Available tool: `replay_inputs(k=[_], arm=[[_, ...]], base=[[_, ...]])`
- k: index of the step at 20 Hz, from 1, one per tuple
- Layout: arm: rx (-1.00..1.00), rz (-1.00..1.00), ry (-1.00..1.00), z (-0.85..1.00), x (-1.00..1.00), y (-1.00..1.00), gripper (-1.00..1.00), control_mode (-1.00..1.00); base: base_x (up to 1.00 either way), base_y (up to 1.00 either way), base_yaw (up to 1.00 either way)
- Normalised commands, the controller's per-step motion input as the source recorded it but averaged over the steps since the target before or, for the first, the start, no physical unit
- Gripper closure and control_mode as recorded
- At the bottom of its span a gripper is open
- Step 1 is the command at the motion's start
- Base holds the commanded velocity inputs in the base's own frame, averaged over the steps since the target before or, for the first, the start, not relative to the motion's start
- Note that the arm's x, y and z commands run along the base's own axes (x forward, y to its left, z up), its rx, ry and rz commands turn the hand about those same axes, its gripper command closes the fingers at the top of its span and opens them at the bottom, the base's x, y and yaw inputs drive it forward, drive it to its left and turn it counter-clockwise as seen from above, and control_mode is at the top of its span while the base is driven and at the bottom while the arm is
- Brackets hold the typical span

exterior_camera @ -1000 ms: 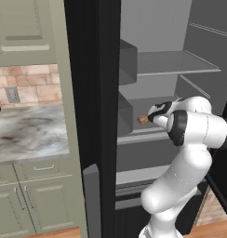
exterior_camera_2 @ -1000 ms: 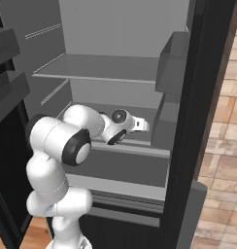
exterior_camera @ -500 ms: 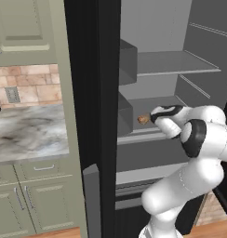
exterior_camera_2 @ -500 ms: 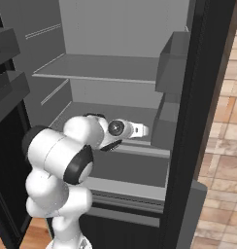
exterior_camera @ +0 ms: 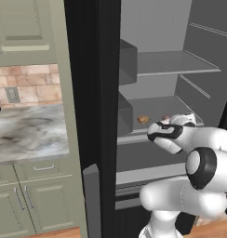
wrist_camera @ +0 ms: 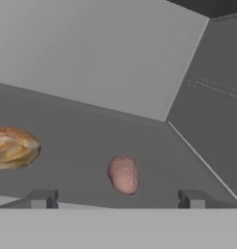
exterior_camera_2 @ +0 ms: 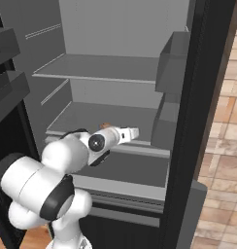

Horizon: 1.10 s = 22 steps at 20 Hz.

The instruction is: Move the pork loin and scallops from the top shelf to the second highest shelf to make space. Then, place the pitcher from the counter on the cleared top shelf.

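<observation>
So the open fridge [exterior_camera: 157, 32] is taking up most of both base views, with the marbled counter [exterior_camera: 27, 135] sitting off at about 9 o'clock in the left one.

The top shelf [exterior_camera_2: 101, 68] is looking bare now, and the second highest shelf [exterior_camera_2: 86, 116] is carrying both foods.

What's just changing: a second ago the arm [exterior_camera: 199, 167] was reaching deep over that lower shelf with the claw [wrist_camera: 118, 198] half closed. Now it's pulling back toward the front lip, and the claw is standing wide with nothing between the fingers. I'm reading that as a release that's just finishing.

In the hand view the pork loin [wrist_camera: 123, 174] is lying flat on the shelf at roughly 6 o'clock. It's just ahead of the gap between the fingertips and isn't touching them.

The scallops [wrist_camera: 14, 147] are sitting at 9 o'clock, well apart from the pork, also on the shelf.

My take is that the "make space" half is looking done, since both items are resting on the lower shelf and the upper one is free.

What's left is going for the pitcher over on the counter side, so the arm is probably needing to keep backing out of the fridge and the base needs to swing left.
</observation>
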Motion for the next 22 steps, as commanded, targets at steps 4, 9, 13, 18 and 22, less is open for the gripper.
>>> replay_inputs(k=[4,9,13,18,22], arm=[[0.0,0.0,0.03,1.0,-0.26,0.12,-1.0,-1.0],[0.0,0.0,0.12,1.0,-0.31,0.13,-1.0,-1.0],[0.02,0.01,0.28,0.96,-0.32,0.24,-1.0,-1.0],[0.16,0.09,0.28,0.32,-0.4,0.4,-1.0,-1.0],[0.18,0.2,0.22,-0.12,-0.59,0.4,-1.0,-1.0]], base=[[0.0,0.0,0.0],[0.0,0.0,0.0],[0.0,0.0,0.0],[0.0,0.0,0.0],[0.0,0.0,0.0]])
